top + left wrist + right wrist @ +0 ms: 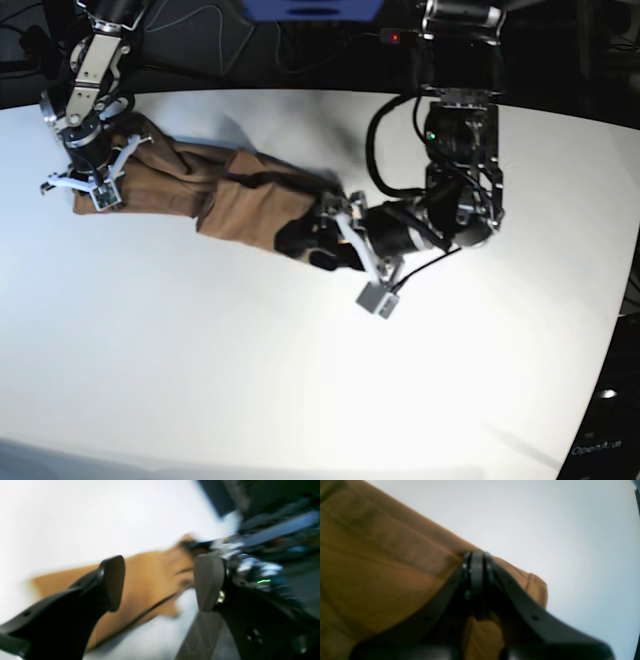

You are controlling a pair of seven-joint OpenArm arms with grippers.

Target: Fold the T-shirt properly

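Note:
The tan-brown T-shirt [190, 185] lies as a long bunched band on the white table [300, 380], running from far left to the middle. My right gripper [90, 182] is at its left end. In the right wrist view this gripper [477, 558] is shut on the T-shirt [382, 567], at the edge of the cloth. My left gripper [315, 243] is at the band's right end. In the blurred left wrist view it [160, 583] stands open, and the T-shirt [150, 575] lies beyond the two pads [112, 582], untouched by them.
Dark cables and the arm bases line the table's back edge [250, 90], with a blue object [310, 8] above it. A small grey camera box [378, 298] hangs off the left wrist, with a black cable looping beside it.

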